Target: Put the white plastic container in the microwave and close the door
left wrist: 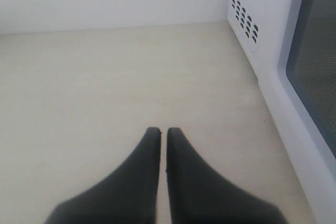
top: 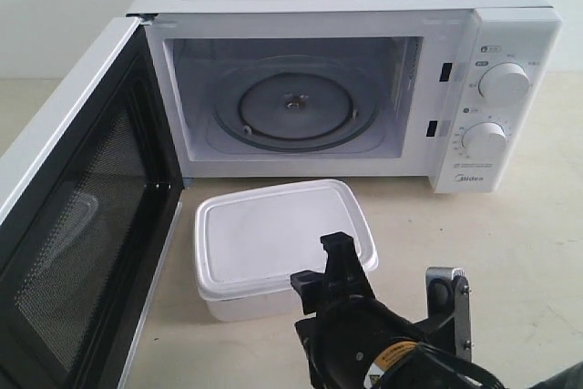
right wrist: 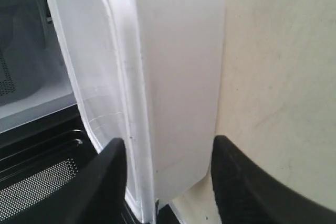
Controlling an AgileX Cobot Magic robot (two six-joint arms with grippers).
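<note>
The white plastic container [top: 273, 234] sits lidded on the table just in front of the microwave [top: 510, 34], whose cavity shows a bare glass turntable [top: 291, 107]. The door [top: 91, 243] stands wide open to the left, black inner face toward me. My right gripper [top: 392, 271] is open at the container's near right corner. In the right wrist view its fingers [right wrist: 113, 171] straddle one end of the container [right wrist: 178, 66], with a gap on the table side. My left gripper [left wrist: 163, 132] is shut on nothing above bare table and is out of the exterior view.
Two round knobs [top: 503, 82] sit on the microwave's right panel. The left wrist view shows the vented side wall [left wrist: 244, 19] and the door's outer window [left wrist: 315, 66] close by. Beige table [top: 528, 243] extends to the right of the container.
</note>
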